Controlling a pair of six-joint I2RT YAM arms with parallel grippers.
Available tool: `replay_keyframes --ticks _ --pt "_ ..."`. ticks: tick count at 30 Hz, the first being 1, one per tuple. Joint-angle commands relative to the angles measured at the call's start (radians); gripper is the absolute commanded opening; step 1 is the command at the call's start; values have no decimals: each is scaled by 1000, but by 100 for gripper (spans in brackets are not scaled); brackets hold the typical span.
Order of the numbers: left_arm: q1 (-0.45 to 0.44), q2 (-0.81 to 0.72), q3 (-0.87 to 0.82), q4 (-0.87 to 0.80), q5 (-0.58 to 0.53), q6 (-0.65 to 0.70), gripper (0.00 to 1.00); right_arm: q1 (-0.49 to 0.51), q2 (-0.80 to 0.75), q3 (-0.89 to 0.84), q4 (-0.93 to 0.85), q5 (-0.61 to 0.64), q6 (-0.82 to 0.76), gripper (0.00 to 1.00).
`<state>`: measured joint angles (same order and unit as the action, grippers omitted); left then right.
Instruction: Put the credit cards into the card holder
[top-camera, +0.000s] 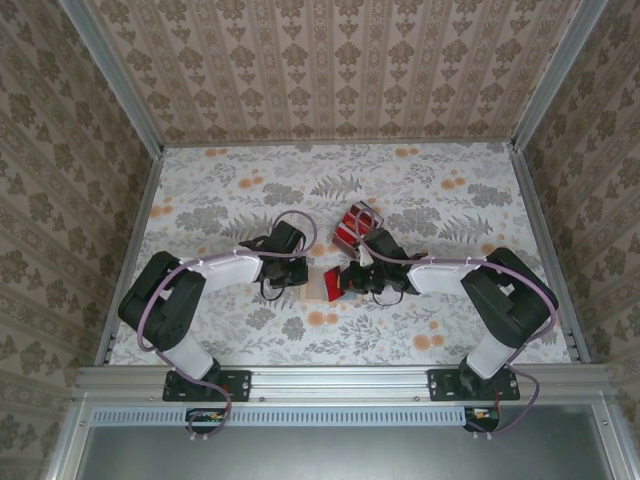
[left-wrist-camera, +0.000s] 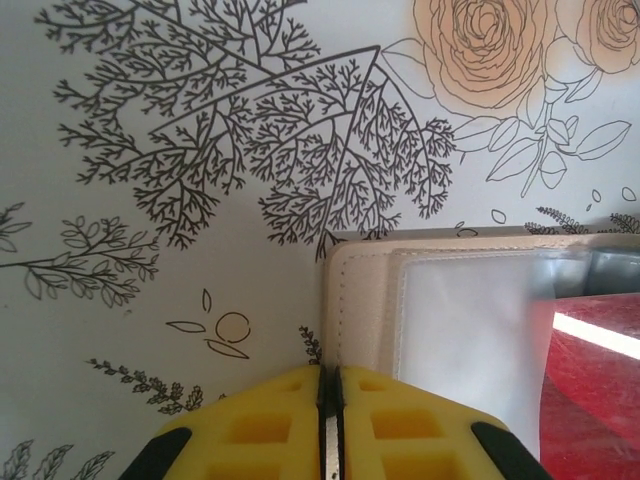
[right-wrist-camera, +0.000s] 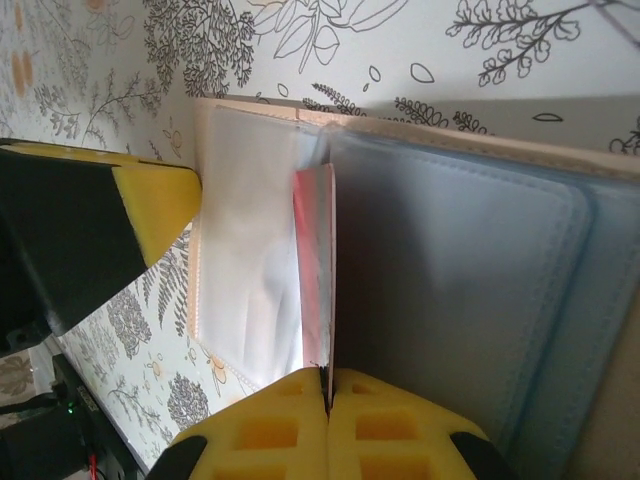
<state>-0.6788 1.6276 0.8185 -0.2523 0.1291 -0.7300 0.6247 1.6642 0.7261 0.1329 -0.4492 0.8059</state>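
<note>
The tan card holder (top-camera: 316, 286) lies open on the floral table between my two grippers. In the left wrist view its stitched tan edge (left-wrist-camera: 362, 300) runs between the yellow fingers of my left gripper (left-wrist-camera: 329, 372), which is closing on that edge. A red credit card (right-wrist-camera: 313, 250) stands edge-on over the holder's clear pocket (right-wrist-camera: 245, 240), with my right gripper (right-wrist-camera: 327, 376) shut on its near end. The same red card (left-wrist-camera: 600, 385) lies over the holder's inner face at the right of the left wrist view. From above, the left gripper (top-camera: 303, 272) and the right gripper (top-camera: 352, 280) face each other across the holder.
A cluster of red and dark cards (top-camera: 357, 224) lies just behind the right gripper. Patterned walls and metal rails (top-camera: 330, 142) close the table on three sides. The left gripper's yellow finger (right-wrist-camera: 150, 195) reaches in at the holder's left edge.
</note>
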Motion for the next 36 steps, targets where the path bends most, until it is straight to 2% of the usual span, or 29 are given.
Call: replay_keyframes --ticks 1,17,27,33,36 --pt "-33 13 -32 -12 29 -27 11 8 50 29 34 -24 32 4" --pt "-37 11 -48 -14 18 -31 8 8 25 30 114 -69 69 4" --pt "-44 -1 -53 -6 14 -36 7 10 97 -14 247 -91 91 4" --pt "-46 -13 -55 -15 9 -36 6 15 106 -45 274 -30 101 4" --pt "-46 -11 -53 -20 5 -35 5 39 86 -34 209 49 90 4"
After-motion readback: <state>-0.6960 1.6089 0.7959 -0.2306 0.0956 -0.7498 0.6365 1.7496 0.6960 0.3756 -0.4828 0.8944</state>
